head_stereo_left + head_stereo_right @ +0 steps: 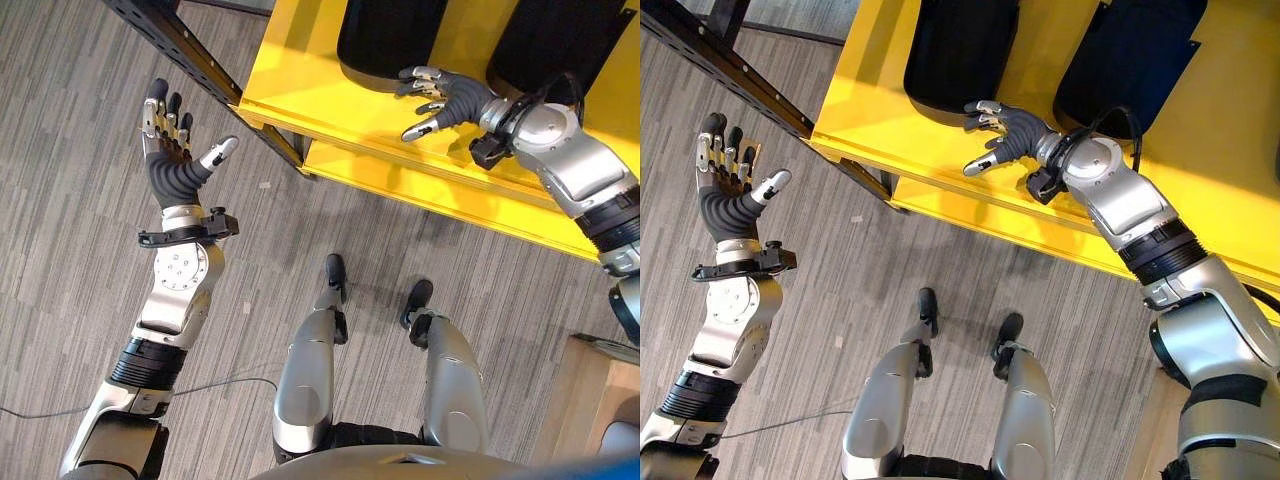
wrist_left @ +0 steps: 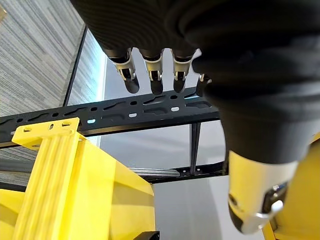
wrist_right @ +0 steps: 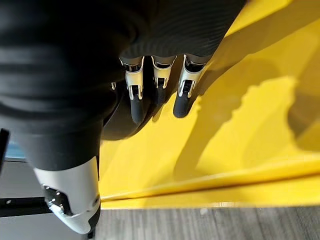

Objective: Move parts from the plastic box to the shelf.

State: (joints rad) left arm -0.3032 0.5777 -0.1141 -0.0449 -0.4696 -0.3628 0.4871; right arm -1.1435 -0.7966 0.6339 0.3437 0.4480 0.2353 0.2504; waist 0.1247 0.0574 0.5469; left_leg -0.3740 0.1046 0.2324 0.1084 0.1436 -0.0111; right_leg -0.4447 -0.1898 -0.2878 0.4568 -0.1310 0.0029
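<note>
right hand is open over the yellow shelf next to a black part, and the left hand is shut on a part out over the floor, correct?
Not quite. The left hand holds nothing: the left eye view shows its fingers straight and spread over the grey floor, palm empty. The rest stands: the right hand is open over the yellow shelf, its fingertips by a black part.

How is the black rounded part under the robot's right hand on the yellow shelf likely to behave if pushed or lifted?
The black part looks bulky beside the right hand, so one open hand probably cannot enclose it. Its rounded, smooth-looking edge may slip against the fingers. It sits broadly on the yellow shelf, so a push would likely slide it, not tip it.
</note>
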